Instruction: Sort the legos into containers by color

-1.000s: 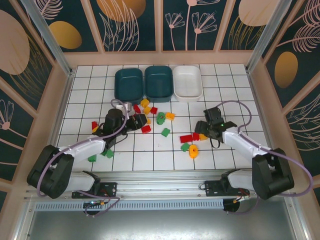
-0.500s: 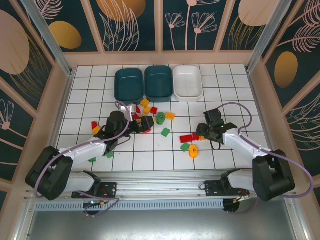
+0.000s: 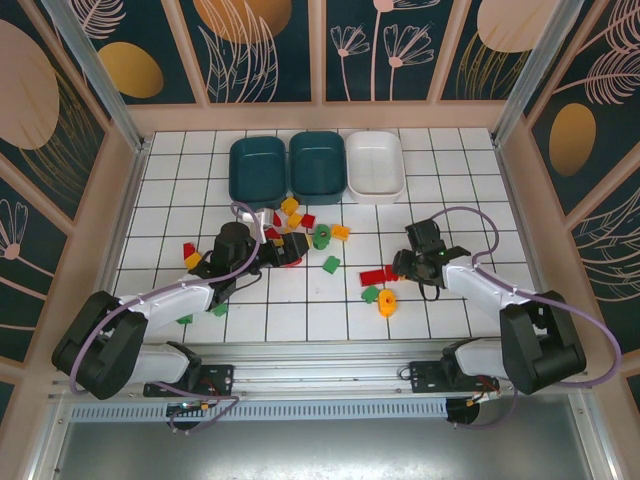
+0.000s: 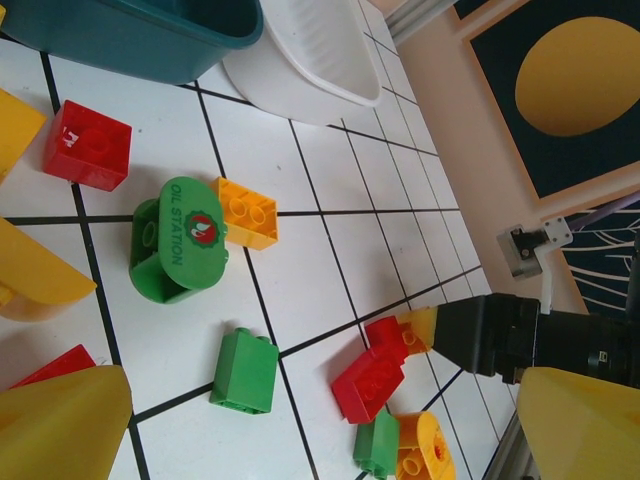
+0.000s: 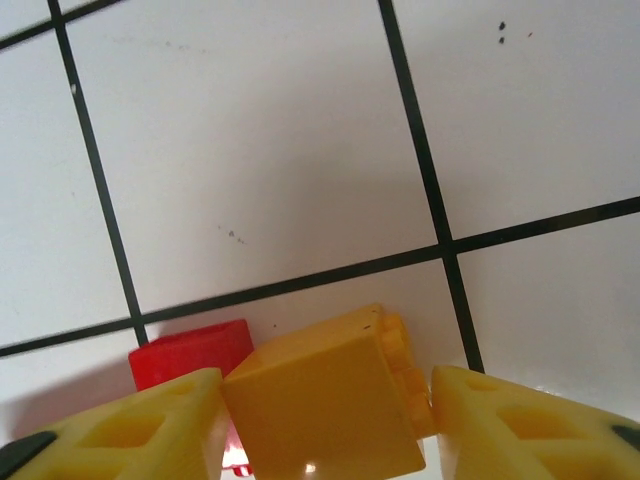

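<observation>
Three containers stand in a row at the back: two teal tubs [image 3: 258, 168] [image 3: 318, 165] and a white tub [image 3: 375, 165]. Red, green and yellow legos lie scattered on the tiles in front of them. My left gripper [image 3: 286, 248] [image 4: 320, 440] is open wide, well above the tiles by a red brick [image 3: 292, 259]. Ahead of it lie a green brick [image 4: 245, 370] and a red brick [image 4: 372, 382]. My right gripper [image 3: 404, 268] [image 5: 325, 410] straddles a yellow brick [image 5: 330, 400] on the table. Its left finger touches the brick; a thin gap shows at the right finger.
A green round piece [image 4: 178, 240] and an orange brick [image 4: 248, 212] lie near the tubs. A green brick [image 3: 370, 294] and a yellow round piece [image 3: 387, 303] sit left of my right arm. More bricks [image 3: 189, 253] lie at the left. Wooden walls enclose the tiled table.
My left gripper has opened wide and slid a little to the right. My right gripper's fingers have closed in round the yellow brick.
</observation>
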Tool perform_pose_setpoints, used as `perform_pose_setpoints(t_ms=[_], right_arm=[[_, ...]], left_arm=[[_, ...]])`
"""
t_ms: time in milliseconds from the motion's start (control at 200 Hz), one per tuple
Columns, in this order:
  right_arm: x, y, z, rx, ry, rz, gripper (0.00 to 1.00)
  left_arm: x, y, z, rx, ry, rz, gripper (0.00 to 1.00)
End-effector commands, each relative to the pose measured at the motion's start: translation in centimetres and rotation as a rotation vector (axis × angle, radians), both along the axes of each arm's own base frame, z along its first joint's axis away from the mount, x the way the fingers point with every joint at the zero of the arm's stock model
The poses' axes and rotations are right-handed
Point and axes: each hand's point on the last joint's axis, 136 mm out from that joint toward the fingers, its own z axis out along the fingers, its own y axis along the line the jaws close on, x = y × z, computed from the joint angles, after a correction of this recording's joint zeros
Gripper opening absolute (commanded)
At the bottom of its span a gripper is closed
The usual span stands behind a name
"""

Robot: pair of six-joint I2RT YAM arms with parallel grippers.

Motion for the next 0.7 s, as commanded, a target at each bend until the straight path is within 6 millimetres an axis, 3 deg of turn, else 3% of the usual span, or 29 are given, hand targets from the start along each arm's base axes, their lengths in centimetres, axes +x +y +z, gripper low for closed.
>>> perform_pose_setpoints(t_ms=[0, 195, 435, 696], right_arm=[[-0.2, -0.8, -0.9, -0.046, 0.009, -0.016, 0.48], [0.4, -0.9, -0.5, -0.037, -0.017, -0.027, 0.35], [2.0, -0.8, 2.0, -0.037, -0.109, -0.034, 0.34], [6.3, 0.0, 5.9, -0.05, -0.233, -0.024, 0.33]], left_arm=[[0.4, -0.6, 1.5, -0.029, -0.034, -0.01, 0.99], [0.5, -0.6, 1.5, -0.018, -0.034, -0.007, 0.99], [0.9, -0.7, 1.4, 0.002, -0.035, -0.006, 0.99], [1.7, -0.6, 1.0, 0.027, -0.026, 0.022, 0.98]])
